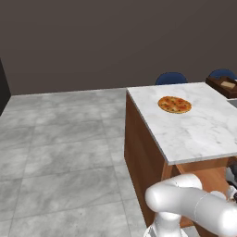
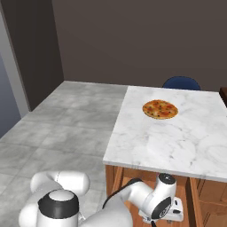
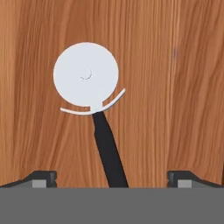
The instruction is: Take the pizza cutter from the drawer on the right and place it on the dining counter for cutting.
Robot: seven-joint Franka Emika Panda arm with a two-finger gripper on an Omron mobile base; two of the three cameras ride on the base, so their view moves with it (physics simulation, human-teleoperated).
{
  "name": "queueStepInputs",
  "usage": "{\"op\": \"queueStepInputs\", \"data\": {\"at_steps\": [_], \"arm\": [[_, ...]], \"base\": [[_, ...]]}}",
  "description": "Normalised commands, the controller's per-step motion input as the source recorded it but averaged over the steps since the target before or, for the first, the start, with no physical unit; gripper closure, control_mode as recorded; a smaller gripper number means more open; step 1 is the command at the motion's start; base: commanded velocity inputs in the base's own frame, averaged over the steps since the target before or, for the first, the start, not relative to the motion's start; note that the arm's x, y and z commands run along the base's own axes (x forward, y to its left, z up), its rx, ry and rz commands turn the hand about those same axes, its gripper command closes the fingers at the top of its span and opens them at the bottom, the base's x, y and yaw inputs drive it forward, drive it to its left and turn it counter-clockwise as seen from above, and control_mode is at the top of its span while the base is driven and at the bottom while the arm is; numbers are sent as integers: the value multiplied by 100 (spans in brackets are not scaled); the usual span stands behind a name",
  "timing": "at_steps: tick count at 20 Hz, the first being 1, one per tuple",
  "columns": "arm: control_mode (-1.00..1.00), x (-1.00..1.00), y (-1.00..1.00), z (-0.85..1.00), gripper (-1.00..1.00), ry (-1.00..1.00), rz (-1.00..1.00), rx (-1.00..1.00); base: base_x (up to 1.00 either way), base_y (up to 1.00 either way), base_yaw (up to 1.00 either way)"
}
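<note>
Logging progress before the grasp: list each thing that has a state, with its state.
Pizza cutter with pale grey wheel and dark handle: lying flat on the wood drawer floor, not held.
Two-finger gripper: open, tips either side of the handle.
Round orange-topped pizza: whole, on the white marble dining counter.

One pizza (image 1: 174, 104), two blue chairs (image 1: 171, 78)

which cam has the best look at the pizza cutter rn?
Hand view: the pizza cutter lies flat on the wood drawer floor, wheel fully visible, dark handle partly hidden by the gripper. From both base views I can't make it out.
</note>
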Motion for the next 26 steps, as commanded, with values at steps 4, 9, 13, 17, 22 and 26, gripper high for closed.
{"op": "queueStepInputs", "data": {"at_steps": [4,9,13,17,22,26], "arm": [[-100,0,0,-23,-100,0,0,0],[-100,0,0,-17,-100,0,0,0],[-100,0,0,-17,-100,0,0,0],[-100,0,0,-17,-100,0,0,0],[-100,0,0,-13,-100,0,0,0],[-100,0,0,-17,-100,0,0,0]], "base": [[0,0,0],[0,0,0],[0,0,0],[0,0,0],[0,0,0],[0,0,0]]}}
